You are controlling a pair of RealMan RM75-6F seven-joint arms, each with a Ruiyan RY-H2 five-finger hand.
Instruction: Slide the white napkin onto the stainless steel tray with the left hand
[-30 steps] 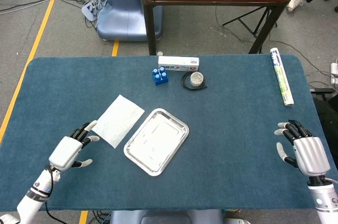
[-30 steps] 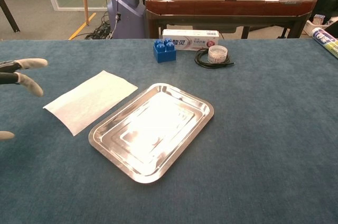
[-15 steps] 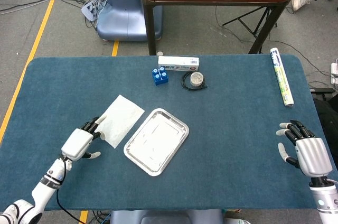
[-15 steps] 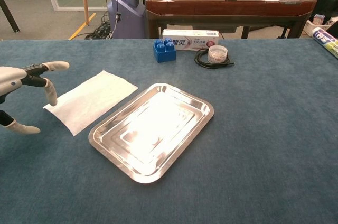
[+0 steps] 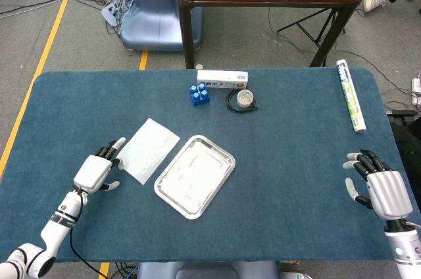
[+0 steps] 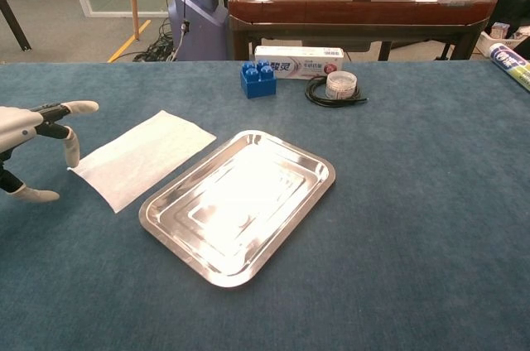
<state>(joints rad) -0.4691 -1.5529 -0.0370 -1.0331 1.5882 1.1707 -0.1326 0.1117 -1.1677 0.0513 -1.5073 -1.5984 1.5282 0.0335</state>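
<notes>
The white napkin [image 5: 148, 150] [image 6: 141, 156] lies flat on the blue table, just left of the stainless steel tray [image 5: 195, 175] [image 6: 238, 204], which has nothing in it. My left hand [image 5: 97, 171] [image 6: 31, 137] hovers at the napkin's left corner with fingers spread, holding nothing; whether a fingertip touches the napkin is unclear. My right hand [image 5: 381, 190] is open near the table's right front edge, far from both; the chest view does not show it.
At the back of the table stand a blue block [image 5: 199, 94] [image 6: 258, 79], a white toothpaste box [image 5: 222, 79] [image 6: 298, 61], and a coiled black cable with a small round tin [image 5: 242, 100] [image 6: 336, 87]. A rolled package [image 5: 350, 95] lies at the right edge.
My left hand moved forward from the table's left front to the napkin's left corner, then drew slightly left. The napkin and tray stayed put; the right hand barely shifted.
</notes>
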